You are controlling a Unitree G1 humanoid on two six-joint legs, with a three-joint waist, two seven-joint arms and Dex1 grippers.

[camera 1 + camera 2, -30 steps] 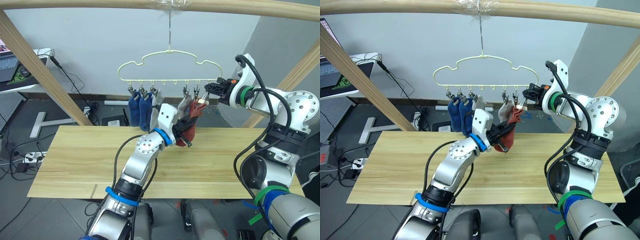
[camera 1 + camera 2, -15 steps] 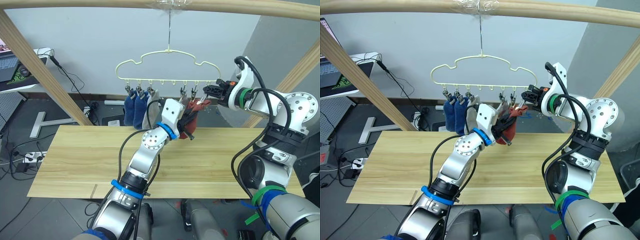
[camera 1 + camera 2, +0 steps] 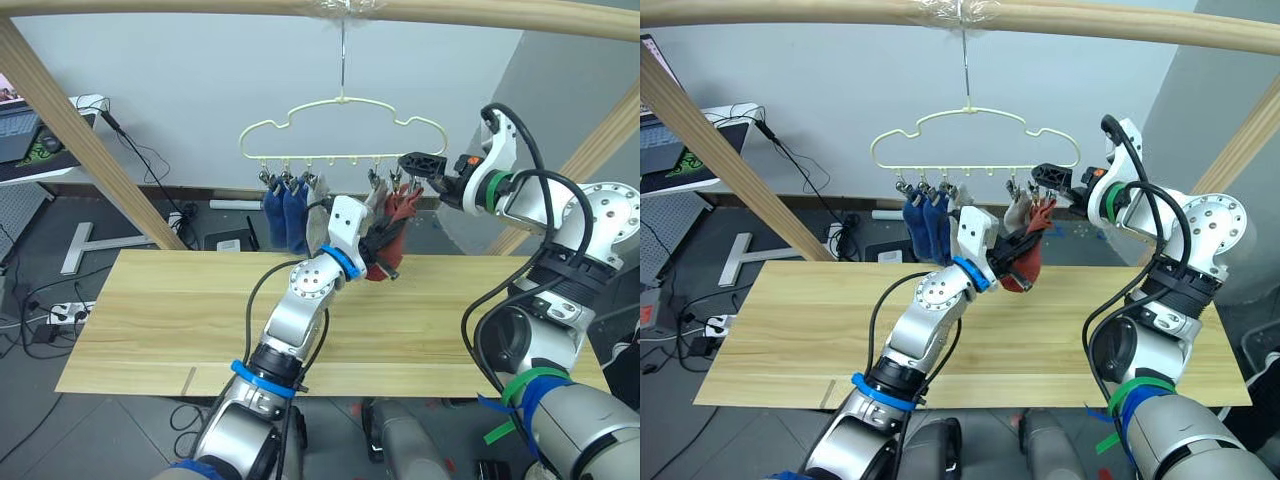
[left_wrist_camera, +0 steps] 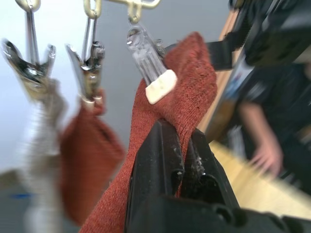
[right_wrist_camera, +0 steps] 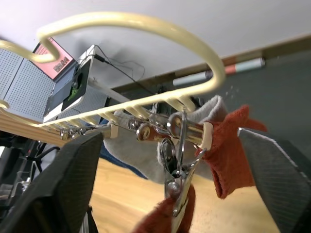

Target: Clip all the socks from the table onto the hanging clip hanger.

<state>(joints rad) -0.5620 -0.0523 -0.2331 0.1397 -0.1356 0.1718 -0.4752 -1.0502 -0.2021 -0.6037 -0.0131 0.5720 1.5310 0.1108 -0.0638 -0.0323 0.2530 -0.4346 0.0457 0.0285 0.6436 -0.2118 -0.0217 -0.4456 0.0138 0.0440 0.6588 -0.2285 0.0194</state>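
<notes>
The left hand [image 4: 182,160] is clamped on a soft, limp rust-red knit sock [image 4: 187,104], held up at the end clip [image 4: 148,65] of the pale-yellow cloud-shaped wire hanger [image 3: 343,102], where two blue socks [image 3: 284,217], two light grey ones and another rust-red one already hang above the bare light-wood worktop [image 3: 150,320]. Judged light and floppy, the sock is best taken near its cuff edge, since loose fabric sags and could slip from the jaws. The right hand [image 5: 172,194] stands open, fingers spread either side of the clip; whether the clip has bitten the fabric cannot be told, and the grey socks are largely hidden behind the left arm.
</notes>
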